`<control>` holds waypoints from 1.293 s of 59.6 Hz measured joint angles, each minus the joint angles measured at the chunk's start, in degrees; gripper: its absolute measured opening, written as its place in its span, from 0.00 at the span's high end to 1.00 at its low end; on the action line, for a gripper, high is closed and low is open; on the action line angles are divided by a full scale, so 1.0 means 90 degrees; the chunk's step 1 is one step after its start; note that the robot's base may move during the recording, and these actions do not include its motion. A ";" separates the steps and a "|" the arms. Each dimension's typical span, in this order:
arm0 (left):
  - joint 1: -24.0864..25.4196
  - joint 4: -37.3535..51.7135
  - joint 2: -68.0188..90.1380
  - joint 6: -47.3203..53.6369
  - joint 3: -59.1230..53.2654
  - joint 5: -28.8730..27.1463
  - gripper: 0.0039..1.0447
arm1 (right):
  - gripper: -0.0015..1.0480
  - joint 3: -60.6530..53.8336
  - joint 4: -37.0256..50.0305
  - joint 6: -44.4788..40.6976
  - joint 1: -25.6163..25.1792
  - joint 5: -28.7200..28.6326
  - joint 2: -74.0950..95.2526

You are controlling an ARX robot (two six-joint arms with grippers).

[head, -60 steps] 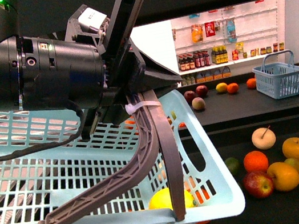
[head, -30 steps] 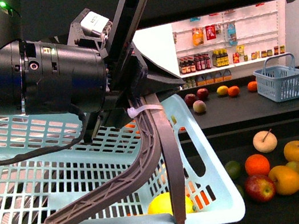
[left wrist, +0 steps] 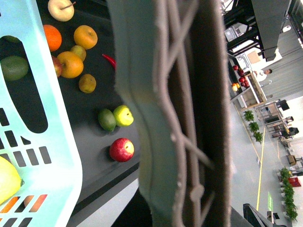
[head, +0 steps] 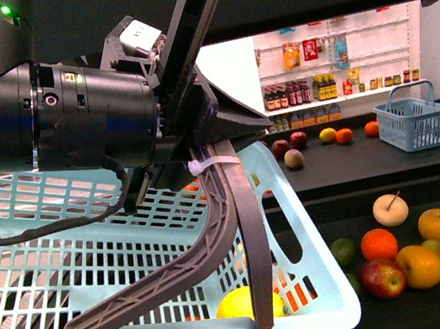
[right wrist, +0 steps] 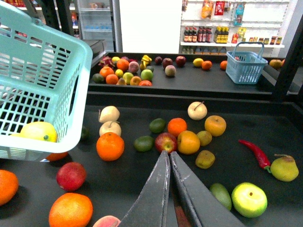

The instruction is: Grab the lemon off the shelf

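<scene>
The bright yellow lemon [head: 243,303] lies inside a light blue plastic basket [head: 93,264], seen through its open top. My left gripper [head: 207,151] is shut on the basket's grey-brown handle [head: 217,246] and holds the basket up in front of the black shelf [head: 348,163]. In the left wrist view the handle [left wrist: 184,118] fills the middle, and the lemon [left wrist: 6,180] shows at the basket's edge. My right gripper [right wrist: 168,157] is shut and empty, above the shelf tray [right wrist: 236,85]. The lemon [right wrist: 38,131] shows in the basket [right wrist: 47,71] there too.
Loose fruit lies on the lower tray: oranges [right wrist: 110,145], apples [right wrist: 165,142], a pear [right wrist: 284,168], a red chilli [right wrist: 255,152], limes. A small blue basket [head: 413,122] stands on the upper tray. White wall shelves of bottles [head: 317,83] are behind.
My left arm and the basket have shifted slightly. The lemon sits a little lower in the front view. The grip on the handle is the same.
</scene>
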 joint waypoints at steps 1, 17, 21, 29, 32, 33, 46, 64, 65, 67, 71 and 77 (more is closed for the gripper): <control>0.0000 0.0000 0.0000 -0.0002 0.0000 0.0002 0.94 | 0.93 0.0000 0.0000 0.0000 0.0000 0.0000 0.0000; 0.0000 0.0000 0.0000 0.0000 0.0000 0.0015 0.94 | 0.72 0.0000 0.0000 0.0000 0.0000 0.0000 -0.0002; 0.0000 0.0000 0.0000 0.0000 0.0000 0.0012 0.94 | 0.60 0.0000 0.0000 0.0000 0.0000 0.0000 -0.0002; 0.0002 0.0000 0.0000 0.0000 0.0000 0.0007 0.94 | 0.40 0.0000 0.0000 0.0000 0.0000 0.0000 -0.0002; 0.0000 0.0000 0.0000 0.0000 0.0000 0.0010 0.94 | 0.32 0.0000 0.0000 0.0000 0.0000 0.0000 -0.0002; 0.0000 0.0000 0.0000 0.0000 0.0000 0.0012 0.94 | 0.29 0.0000 0.0000 0.0000 0.0000 0.0000 -0.0002; -0.0032 0.0357 0.0000 -0.0466 -0.0039 -0.0831 0.94 | 0.01 0.0000 0.0000 0.0007 0.0000 -0.0005 -0.0002; 0.0940 0.1688 -0.0124 -0.2419 -0.0311 -0.2822 0.94 | 0.02 0.0000 0.0000 0.0007 0.0000 -0.0002 -0.0007; 0.1049 0.1795 -0.0143 -0.2548 -0.0338 -0.2888 0.94 | 0.02 0.0000 0.0000 0.0007 0.0000 -0.0002 -0.0007; 0.1222 0.1960 -0.0165 -0.2730 -0.0379 -0.2968 0.94 | 0.02 0.0000 0.0000 0.0007 0.0000 -0.0002 -0.0007; 0.1537 0.2312 -0.0192 -0.3065 -0.0452 -0.3130 0.94 | 0.02 0.0000 0.0000 0.0007 0.0000 -0.0002 -0.0007; 0.2030 0.2817 -0.0219 -0.3597 -0.0566 -0.3276 0.94 | 0.02 0.0000 0.0000 0.0007 0.0000 0.0000 -0.0007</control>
